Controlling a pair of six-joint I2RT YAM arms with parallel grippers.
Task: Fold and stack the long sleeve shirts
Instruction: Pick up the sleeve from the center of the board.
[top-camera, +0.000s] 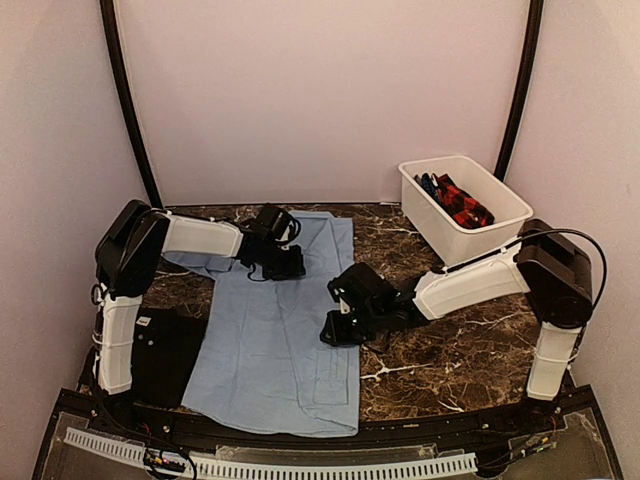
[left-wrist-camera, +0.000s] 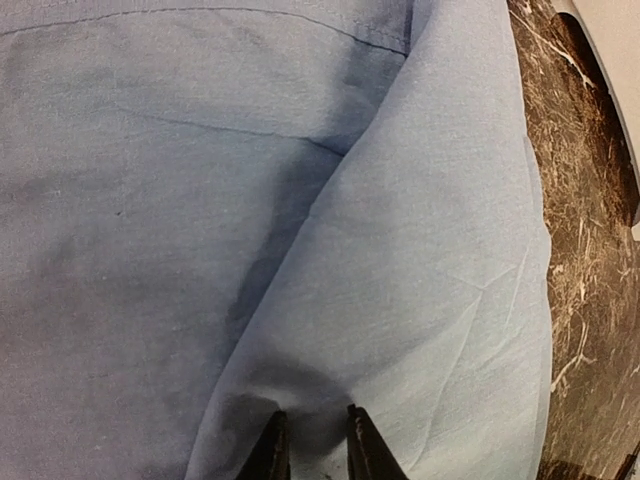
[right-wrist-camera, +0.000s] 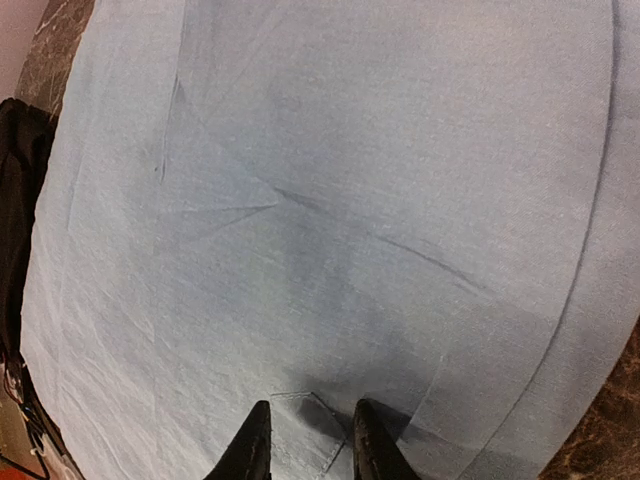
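marble table (top-camera: 440, 350) w/ blue shirt (top-camera: 270, 340); left gripper (left-wrist-camera: 315, 445) part open just above fold, right gripper (right-wrist-camera: 310, 440) narrow, hold unclear; edges should be lifted evenly.

Nothing readable from where I work, no legible lettering on the light-blue shirt (top-camera: 270, 340), none on the white bin (top-camera: 430, 215), none on the table (top-camera: 450, 340).

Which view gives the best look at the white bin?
Top external: the whole white bin shows, with red-black checked cloth inside. Left wrist catches only a pale corner at its upper-right edge, likely the bin. Right wrist shows none of it.
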